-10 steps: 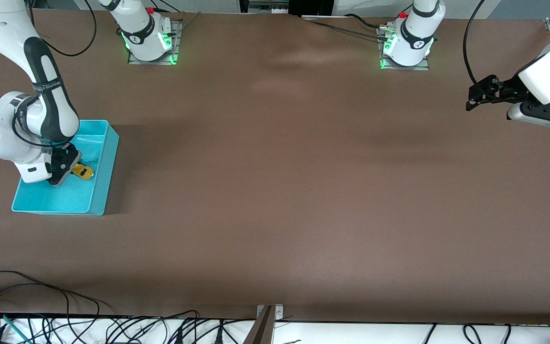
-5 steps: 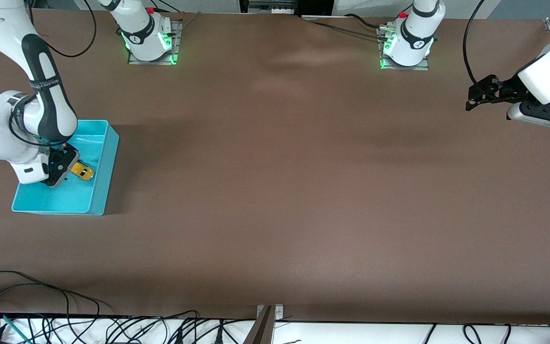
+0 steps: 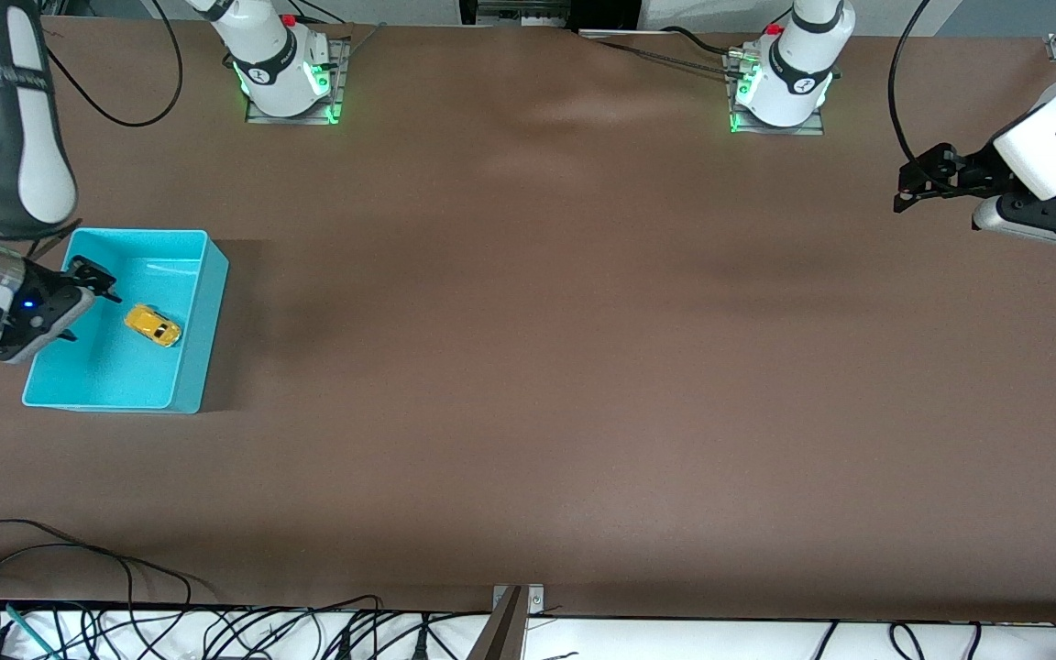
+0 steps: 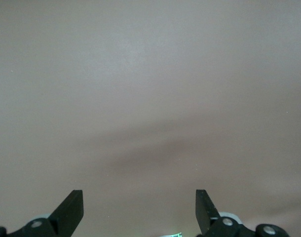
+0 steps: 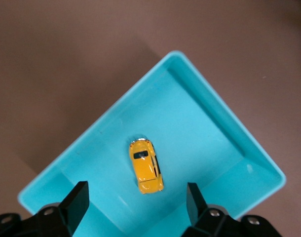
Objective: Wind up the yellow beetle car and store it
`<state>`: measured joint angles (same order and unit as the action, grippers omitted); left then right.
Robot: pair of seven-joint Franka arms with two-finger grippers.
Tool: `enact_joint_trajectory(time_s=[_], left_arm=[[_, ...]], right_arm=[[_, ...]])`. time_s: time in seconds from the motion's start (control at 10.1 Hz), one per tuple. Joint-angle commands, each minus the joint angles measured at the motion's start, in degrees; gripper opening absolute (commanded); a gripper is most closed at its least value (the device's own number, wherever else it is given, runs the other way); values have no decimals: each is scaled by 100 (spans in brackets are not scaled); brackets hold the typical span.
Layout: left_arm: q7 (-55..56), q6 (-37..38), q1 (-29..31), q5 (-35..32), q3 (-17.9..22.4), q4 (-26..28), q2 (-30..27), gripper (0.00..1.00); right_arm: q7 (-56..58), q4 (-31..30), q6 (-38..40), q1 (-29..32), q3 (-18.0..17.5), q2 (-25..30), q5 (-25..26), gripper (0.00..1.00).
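Note:
The yellow beetle car (image 3: 153, 325) lies on the floor of the cyan bin (image 3: 189, 385) at the right arm's end of the table. In the right wrist view the car (image 5: 146, 166) rests free in the bin (image 5: 217, 116). My right gripper (image 3: 88, 280) is open and empty, raised over the bin's edge beside the car; its gripper (image 5: 137, 197) has the jaws spread wide. My left gripper (image 3: 918, 183) is open and empty above the bare table at the left arm's end; its wrist view (image 4: 139, 202) shows only brown table.
The brown table (image 3: 546, 348) has nothing else on it. The two arm bases (image 3: 285, 73) (image 3: 780, 82) stand along the table's edge farthest from the front camera. Cables (image 3: 79, 605) lie along the nearest edge.
My right gripper has let go of the car, risen out of the bin and drawn back toward the table's end. The car stays in the bin. The left arm has not moved.

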<state>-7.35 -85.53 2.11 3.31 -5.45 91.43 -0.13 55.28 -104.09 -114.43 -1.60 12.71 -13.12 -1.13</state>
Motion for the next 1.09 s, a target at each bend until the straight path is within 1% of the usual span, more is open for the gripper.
enact_joint_trajectory(time_s=[0.0,0.2,0.3,0.5,0.6,0.7,0.9,1.0], left_arm=[[-126,62,0,91,9,-99,13,100],[-135,71,0,91,9,-99,13,100],[-126,97,-9,82,-9,-99,13,100],[-135,97,0,82,0,-99,13,100],[-135,97,0,82,9,-99,13,100],[-135,97,0,82,0,-99,13,100],[-135,97,0,82,0,-99,13,100],[-144,97,0,82,0,-99,13,100]], right_arm=[[-1303,957,1076,-7,-190,-6,42,100],[-2813,1451,1763,-173,-234,29,51,100],[-3517,1601,1922,-270,-243,38,156,100],[-4346,1637,1977,-367,-261,239,183,100],[-4681,1611,2151,-368,-296,292,192,100],[-4815,1437,2152,-376,-322,415,201,100],[-5026,561,1585,-385,-349,993,227,100],[-5201,182,1355,-385,-470,1266,384,100]])
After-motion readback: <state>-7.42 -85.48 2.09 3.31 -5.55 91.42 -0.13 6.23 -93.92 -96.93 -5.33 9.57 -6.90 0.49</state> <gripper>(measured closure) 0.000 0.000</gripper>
